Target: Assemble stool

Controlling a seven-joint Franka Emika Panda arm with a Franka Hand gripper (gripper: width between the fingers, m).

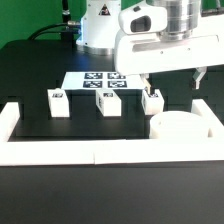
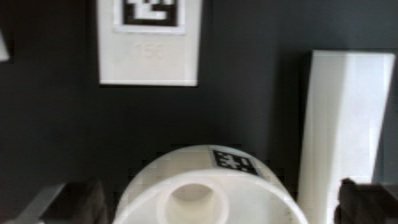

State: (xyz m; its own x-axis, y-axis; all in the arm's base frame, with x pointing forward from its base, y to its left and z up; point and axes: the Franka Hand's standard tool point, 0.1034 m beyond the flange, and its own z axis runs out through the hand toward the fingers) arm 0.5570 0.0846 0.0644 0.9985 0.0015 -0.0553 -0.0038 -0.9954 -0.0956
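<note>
Start at the exterior view's left, where you see the rail [image 1: 60, 150] turn up into a short end piece on the black desk [image 1: 30, 70]. Inside it, three legs lie flat in a row, well apart from one another, each with a tag on its top face. The first leg [image 1: 57, 103] is nearest that end piece. Behind the row, from the first leg to just past the second, you find the marker board [image 1: 98, 80] lying flat. The second leg [image 1: 107, 103] lies just in front of the board's near edge. The third leg [image 1: 152, 100] lies further toward the exterior view's right, near the seat.

The seat [image 1: 180, 126] lies flat on the desk in the rail's corner at the exterior view's right, just beside the rail. You can see the arm [image 1: 150, 40] hanging over this spot. Its jaws are spread wide and hold nothing, with one finger [image 1: 146, 88] on each side of the seat.

In the wrist view you look straight down on the seat [image 2: 187, 185], with a socket [image 2: 192, 200] open on top and a small tag [image 2: 231, 160] on it. It sits between the two dark fingertips [image 2: 80, 203]. One leg [image 2: 146, 50] lies beyond it, and the rail [image 2: 347, 120] runs alongside. The fingertips do not touch the seat.
</note>
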